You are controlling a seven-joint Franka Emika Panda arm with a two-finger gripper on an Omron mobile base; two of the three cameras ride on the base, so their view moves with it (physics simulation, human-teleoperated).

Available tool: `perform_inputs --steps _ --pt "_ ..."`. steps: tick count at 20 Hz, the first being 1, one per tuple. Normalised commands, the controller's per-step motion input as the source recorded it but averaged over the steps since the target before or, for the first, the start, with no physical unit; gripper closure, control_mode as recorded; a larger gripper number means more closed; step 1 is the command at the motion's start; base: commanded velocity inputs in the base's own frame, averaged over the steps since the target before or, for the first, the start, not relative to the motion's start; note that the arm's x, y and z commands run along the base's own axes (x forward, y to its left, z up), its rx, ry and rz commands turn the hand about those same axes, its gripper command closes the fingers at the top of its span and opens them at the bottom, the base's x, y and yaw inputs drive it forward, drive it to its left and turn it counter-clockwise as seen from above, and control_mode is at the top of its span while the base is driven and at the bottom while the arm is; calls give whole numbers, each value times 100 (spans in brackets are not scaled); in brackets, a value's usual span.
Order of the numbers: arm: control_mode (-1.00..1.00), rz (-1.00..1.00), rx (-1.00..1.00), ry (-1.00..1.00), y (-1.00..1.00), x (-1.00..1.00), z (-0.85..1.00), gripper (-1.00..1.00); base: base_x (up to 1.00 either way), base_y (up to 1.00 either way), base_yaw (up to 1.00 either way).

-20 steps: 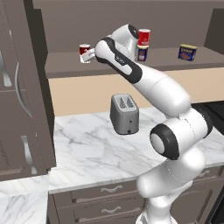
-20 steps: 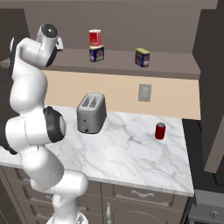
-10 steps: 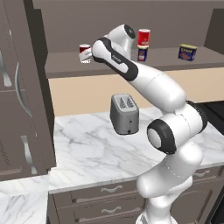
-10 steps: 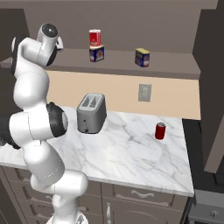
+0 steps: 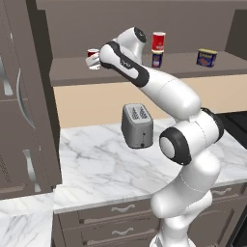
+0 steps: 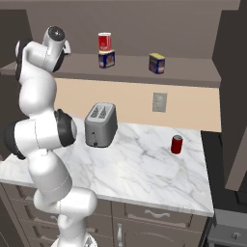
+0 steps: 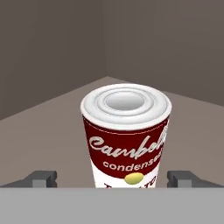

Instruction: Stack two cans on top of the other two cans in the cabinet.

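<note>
Barely anything has shifted since a second ago, just the arm's elbow swinging a little right while the gripper [image 7: 112, 178] stays up at the left end of the cabinet [image 5: 72, 72] shelf. My hand view has the soup can [image 7: 126, 135] dead center, upright, sitting between the two fingertips [image 7: 43, 178] with a gap on each side, so the jaws are wide apart and not touching it. From the left base view that same can [image 5: 93, 54] is right at the hand, well left of the others. Further right on the shelf, a red can [image 5: 158, 41] already sits on top of a blue tin [image 5: 157, 58], and a second blue tin [image 5: 206, 57] stands alone, bare on top. Below is a white marble counter [image 6: 144, 169] with a toaster [image 6: 100, 124] by the wall and a small red can [image 6: 177, 144] off to the right, near an outlet [image 6: 159, 102]. Count: two blue tins, three round cans, one toaster.
</note>
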Motion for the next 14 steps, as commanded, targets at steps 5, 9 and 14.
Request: perform_inputs --steps 5,9,14 --pt "-100 0 0 0 5 13 -2 -100 0 0 0" --pt "-100 0 0 0 7 12 -2 -100 0 0 0" --pt "-100 0 0 0 8 10 -3 -100 0 0 0"
